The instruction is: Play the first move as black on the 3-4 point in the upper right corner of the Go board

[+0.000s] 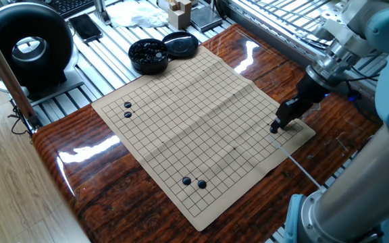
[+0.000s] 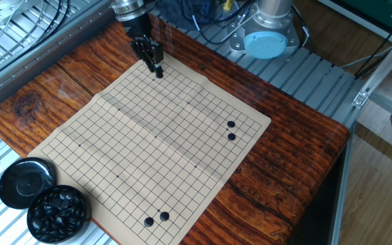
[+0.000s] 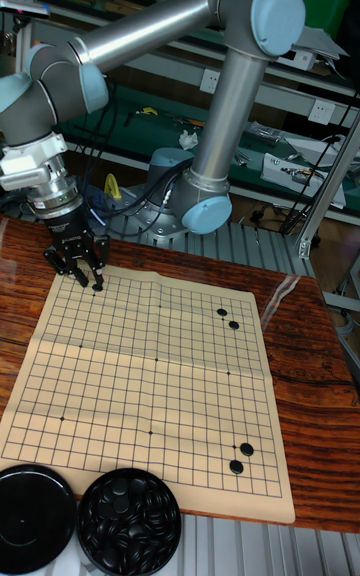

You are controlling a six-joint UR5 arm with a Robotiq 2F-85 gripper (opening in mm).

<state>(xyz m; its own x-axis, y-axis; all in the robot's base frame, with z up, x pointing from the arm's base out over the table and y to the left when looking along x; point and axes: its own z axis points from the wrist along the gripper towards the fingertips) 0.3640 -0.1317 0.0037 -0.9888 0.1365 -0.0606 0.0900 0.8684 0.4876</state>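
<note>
The tan Go board [image 1: 201, 121] lies on the wooden table. My gripper [image 1: 275, 127] is tip-down on the board's right corner region, a few lines in from both edges. In the other fixed view the gripper [image 2: 158, 71] stands at the far corner. A small black stone [image 2: 159, 73] shows at the fingertips, at board level. The fingers cover the 3-4 point, so the exact crossing cannot be read. The tall fixed view shows the gripper [image 3: 97, 284] at the board's top left. The fingers no longer pinch the stone.
Two pairs of black stones lie on the board [image 1: 127, 110] [image 1: 194, 182]. A black bowl of stones [image 1: 148, 55] and its lid [image 1: 180, 44] stand beyond the far corner. A black round device [image 1: 27, 47] sits at left. The arm's base [image 2: 271, 41] is behind the table.
</note>
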